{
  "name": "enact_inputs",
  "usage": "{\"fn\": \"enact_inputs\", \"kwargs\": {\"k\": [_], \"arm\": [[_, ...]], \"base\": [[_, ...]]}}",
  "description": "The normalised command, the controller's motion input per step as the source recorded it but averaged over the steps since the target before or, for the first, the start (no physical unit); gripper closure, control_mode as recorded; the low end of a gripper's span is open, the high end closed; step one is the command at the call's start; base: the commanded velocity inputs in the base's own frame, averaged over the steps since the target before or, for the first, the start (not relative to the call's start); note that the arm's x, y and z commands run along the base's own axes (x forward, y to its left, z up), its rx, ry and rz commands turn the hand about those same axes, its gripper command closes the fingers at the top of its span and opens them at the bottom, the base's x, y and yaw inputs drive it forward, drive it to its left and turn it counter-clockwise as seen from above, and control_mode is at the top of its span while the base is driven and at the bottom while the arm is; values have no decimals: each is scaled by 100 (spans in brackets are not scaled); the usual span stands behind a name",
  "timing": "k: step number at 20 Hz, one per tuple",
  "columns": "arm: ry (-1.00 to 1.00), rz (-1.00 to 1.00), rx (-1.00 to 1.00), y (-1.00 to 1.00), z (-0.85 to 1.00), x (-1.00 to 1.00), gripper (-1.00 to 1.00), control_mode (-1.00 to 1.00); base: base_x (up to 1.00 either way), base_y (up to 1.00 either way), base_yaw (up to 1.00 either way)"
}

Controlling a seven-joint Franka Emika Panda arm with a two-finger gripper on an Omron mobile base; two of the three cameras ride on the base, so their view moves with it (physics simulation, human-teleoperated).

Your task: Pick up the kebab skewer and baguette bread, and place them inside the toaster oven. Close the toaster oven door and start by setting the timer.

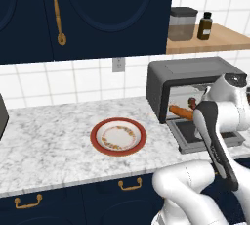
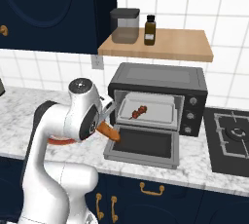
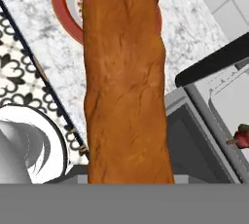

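My gripper is shut on the baguette bread, an orange-brown loaf that runs up the middle of the hand view and hides the fingertips. The loaf hangs at the left front corner of the toaster oven, just over the left edge of the toaster oven door, which lies open and flat. From the left, the baguette slants across the oven's front left corner. The kebab skewer lies on the tray inside the oven, also seen at the hand view's right edge.
A red-rimmed plate with nothing on it sits on the marble counter left of the oven. A wooden shelf above the oven carries a jar and a brown bottle. A stove top lies right of the oven.
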Motion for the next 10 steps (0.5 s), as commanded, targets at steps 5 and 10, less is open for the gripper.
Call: {"fn": "enact_inputs", "kwargs": {"k": [5, 10], "arm": [[0, 12, 0, -100, 56, 32, 100, -100], [-10, 11, 0, -81, 7, 10, 100, -100]], "base": [[0, 0, 0], [0, 0, 0]]}}
